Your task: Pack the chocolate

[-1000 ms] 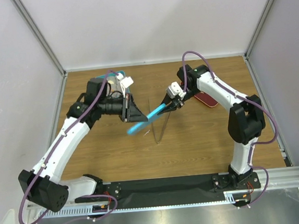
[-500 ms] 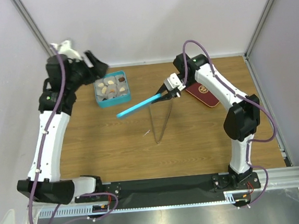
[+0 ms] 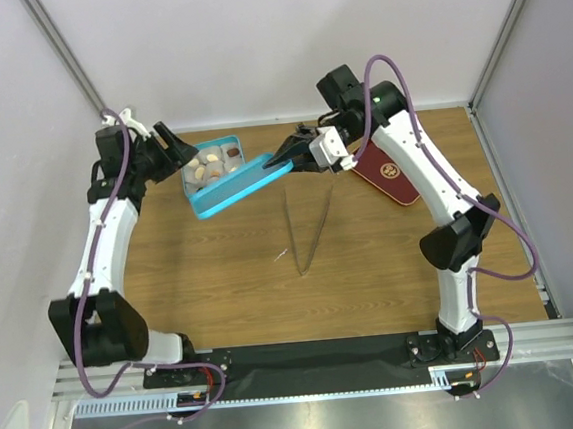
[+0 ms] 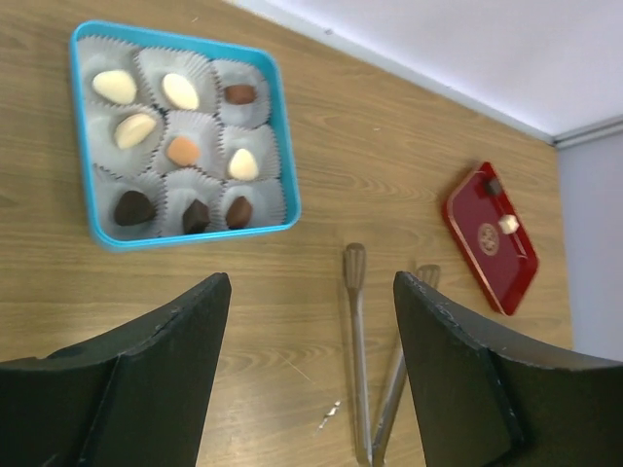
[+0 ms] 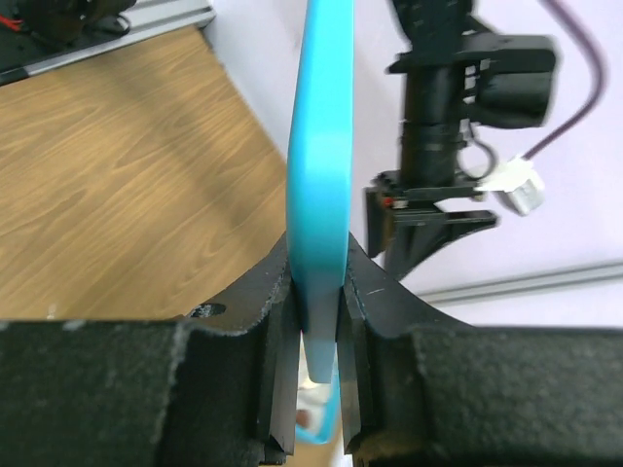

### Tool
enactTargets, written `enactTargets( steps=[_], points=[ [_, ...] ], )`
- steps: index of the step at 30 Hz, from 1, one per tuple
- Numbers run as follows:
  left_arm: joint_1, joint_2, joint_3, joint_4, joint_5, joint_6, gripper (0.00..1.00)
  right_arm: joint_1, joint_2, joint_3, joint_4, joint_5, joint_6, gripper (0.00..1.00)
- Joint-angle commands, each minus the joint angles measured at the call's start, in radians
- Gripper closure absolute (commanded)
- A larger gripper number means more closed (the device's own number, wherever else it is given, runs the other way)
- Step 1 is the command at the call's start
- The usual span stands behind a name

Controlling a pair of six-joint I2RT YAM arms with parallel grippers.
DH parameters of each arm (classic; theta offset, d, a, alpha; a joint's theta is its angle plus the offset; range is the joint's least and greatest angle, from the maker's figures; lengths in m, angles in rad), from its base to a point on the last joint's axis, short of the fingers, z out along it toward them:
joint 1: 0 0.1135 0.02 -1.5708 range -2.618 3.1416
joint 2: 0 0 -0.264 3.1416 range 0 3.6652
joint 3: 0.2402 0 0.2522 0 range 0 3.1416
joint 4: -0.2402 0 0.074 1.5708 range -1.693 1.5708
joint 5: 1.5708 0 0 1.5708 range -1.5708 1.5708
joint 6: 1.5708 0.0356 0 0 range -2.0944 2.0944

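The chocolate fills a blue square box at the far left of the table: several cream, tan and dark brown pieces in white paper cups. In the top view the box is partly covered by a flat blue lid that hangs tilted over its near edge. My right gripper is shut on the lid's right end. The right wrist view shows the lid edge-on, with my right gripper clamped on it. My left gripper stands open at the box's left, and in its own view the left gripper holds nothing.
Long metal tongs lie in the middle of the table, and in the left wrist view the tongs lie below the box. A red tray lies at the right; the left wrist view shows two small pieces on that tray. A foil scrap lies beside the tongs.
My left arm has swung from the table's middle to the far left, uncovering the box, and its gripper has opened. My right arm has carried the lid left and back, over the box.
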Motion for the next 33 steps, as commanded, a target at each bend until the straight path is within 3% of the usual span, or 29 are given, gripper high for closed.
enactTargets(
  steps=[1,4,7,9,10,11,12,13,14,15,16,17,19,21,24,27,28,30,33],
  points=[
    [-0.017,-0.161,-0.027,0.113,0.074,0.02,0.26,0.004,-0.121,0.069,-0.141,-0.207,-0.214,1.0],
    [-0.04,-0.229,-0.055,0.112,0.048,0.026,0.24,-0.018,-0.199,0.016,0.072,-0.203,-0.166,1.0],
    [-0.052,-0.258,-0.067,0.117,0.088,0.009,0.24,-0.027,-0.229,0.022,0.123,-0.204,-0.217,1.0],
    [-0.063,-0.295,-0.067,0.123,0.129,0.04,0.24,-0.039,-0.253,0.019,0.203,-0.203,-0.144,1.0],
    [-0.104,-0.313,-0.073,0.161,0.151,0.061,0.24,-0.042,-0.261,0.006,0.388,-0.204,0.002,1.0],
    [-0.118,-0.362,-0.111,0.199,0.181,0.107,0.24,-0.041,-0.281,-0.018,0.475,-0.186,0.23,1.0],
    [-0.132,-0.392,-0.143,0.247,0.218,0.126,0.24,-0.022,-0.295,-0.059,0.564,-0.158,0.354,1.0],
    [-0.165,-0.424,-0.179,0.318,0.214,0.142,0.22,-0.009,-0.318,-0.169,0.775,-0.114,0.458,1.0],
    [-0.179,-0.495,-0.244,0.339,0.182,0.173,0.21,0.008,-0.38,-0.285,0.964,-0.009,0.836,1.0],
    [-0.187,-0.527,-0.281,0.359,0.162,0.181,0.21,0.016,-0.42,-0.41,1.222,0.054,1.07,1.0],
    [-0.188,-0.559,-0.318,0.411,0.156,0.189,0.2,0.009,-0.444,-0.529,1.759,0.125,1.275,1.0],
    [-0.188,-0.585,-0.364,0.411,0.093,0.23,0.2,-0.014,-0.453,-0.693,1.936,0.177,1.581,1.0],
    [-0.187,-0.636,-0.383,0.385,-0.012,0.267,0.16,-0.089,-0.415,-0.722,2.194,0.179,1.826,1.0],
    [-0.184,-0.647,-0.369,0.344,-0.09,0.316,0.13,-0.129,-0.381,-0.722,2.251,0.271,2.097,1.0],
    [-0.184,-0.604,-0.277,0.275,0.009,0.389,0.11,-0.154,-0.384,-0.753,2.219,0.328,2.179,1.0],
    [-0.184,-0.547,-0.187,0.178,0.105,0.442,0.11,-0.156,-0.41,-0.695,1.977,0.483,2.174,1.0],
    [-0.184,-0.545,-0.184,0.186,0.101,0.448,0.1,-0.159,-0.405,-0.669,1.858,0.582,2.205,1.0],
    [-0.181,-0.548,-0.193,0.216,0.038,0.439,0.1,-0.174,-0.367,-0.6,1.82,0.615,2.272,1.0],
    [-0.102,-0.46,-0.141,0.24,-0.01,0.322,0.11,-0.226,-0.226,-0.449,1.779,0.675,2.54,1.0]
  ],
)
